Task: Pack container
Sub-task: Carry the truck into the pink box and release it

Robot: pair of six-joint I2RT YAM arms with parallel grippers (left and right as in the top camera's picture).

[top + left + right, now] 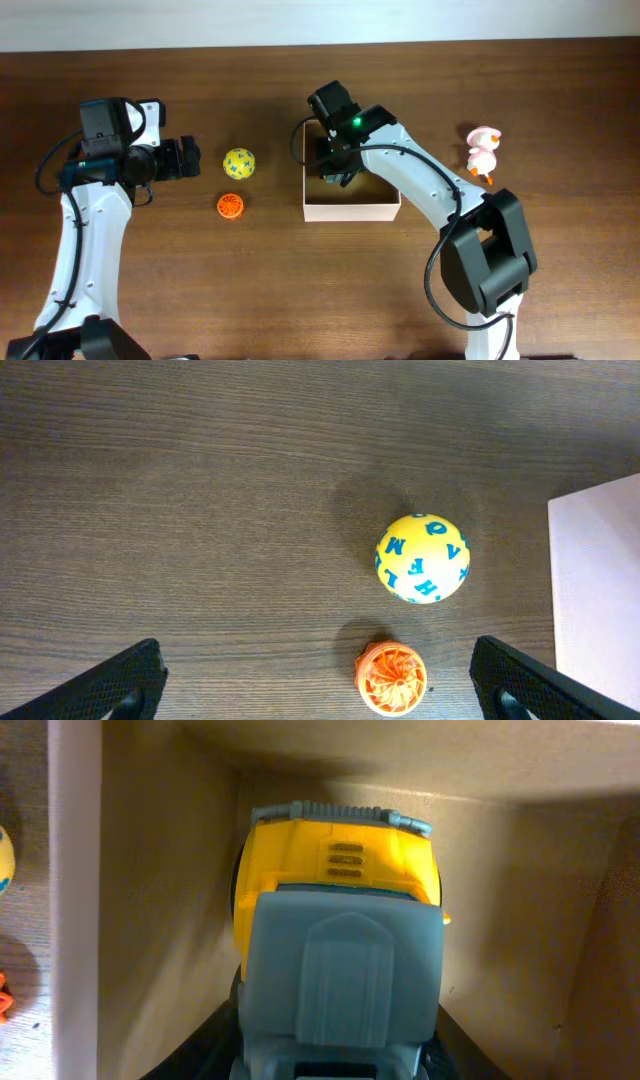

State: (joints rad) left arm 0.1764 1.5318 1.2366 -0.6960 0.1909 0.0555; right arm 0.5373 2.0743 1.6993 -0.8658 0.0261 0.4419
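Observation:
The container (350, 212) is a square box with cream-white walls and a tan inside, at the table's middle. My right gripper (336, 166) reaches down inside it, shut on a yellow and grey toy truck (335, 880) held close to the container's left wall (75, 870). Its dark fingers (335, 1065) flank the truck's grey part. My left gripper (190, 158) is open and empty, hovering left of a yellow ball with blue letters (239, 162). In the left wrist view the fingers (320, 665) spread wide, with an orange ridged disc toy (391, 678) between them and the ball (422, 558) beyond.
The orange disc toy (231, 206) lies on the table just below the ball. A pink and white duck figure (484, 152) stands right of the container. The container's white outer wall (600, 580) shows at the right edge of the left wrist view.

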